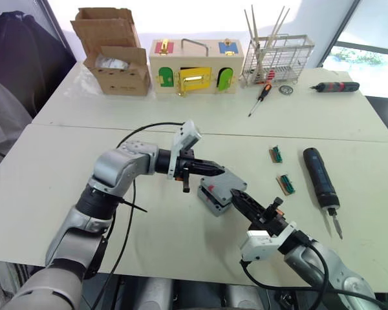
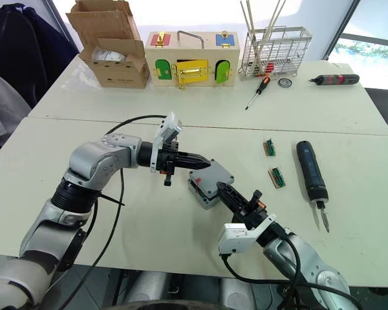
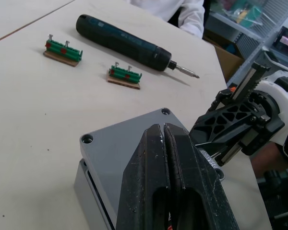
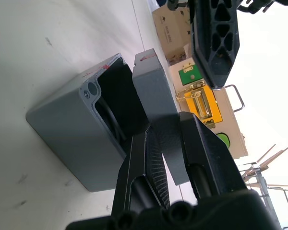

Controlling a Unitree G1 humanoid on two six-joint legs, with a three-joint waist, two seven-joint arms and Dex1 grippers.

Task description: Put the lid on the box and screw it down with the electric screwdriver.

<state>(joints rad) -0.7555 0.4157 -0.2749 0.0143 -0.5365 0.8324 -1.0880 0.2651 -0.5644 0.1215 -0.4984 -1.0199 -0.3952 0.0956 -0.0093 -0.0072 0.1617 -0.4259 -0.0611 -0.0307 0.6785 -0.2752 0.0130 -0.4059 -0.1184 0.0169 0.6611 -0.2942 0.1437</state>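
Nearest the camera, the right gripper (image 2: pixel 227 192) reaches in from the table's near edge, its two black fingers (image 4: pixel 149 163) clamped on one edge of the lid (image 2: pixel 211 174). That lid sits tilted over the box (image 2: pixel 200 192), one side raised so that a dark gap shows between them in the right wrist view; it is not yet seated. Both rest near the middle of the near table (image 1: pixel 64 181).

From the other side the left gripper (image 2: pixel 204 163) hovers above the lid with its fingers (image 3: pixel 156 158) pressed together, holding nothing.

To do this step well, I judge the lid should be lowered flat with its corner screw holes lined up over the box's corners, the right grip letting go only once the rim has dropped evenly all round. Pressing on one side alone could tip the box or skid it across the table.

Well off toward the table's right edge, beyond two small green terminal blocks (image 1: pixel 280 169), the electric screwdriver (image 1: pixel 320 175) lies untouched, its bit pointing at the near edge.
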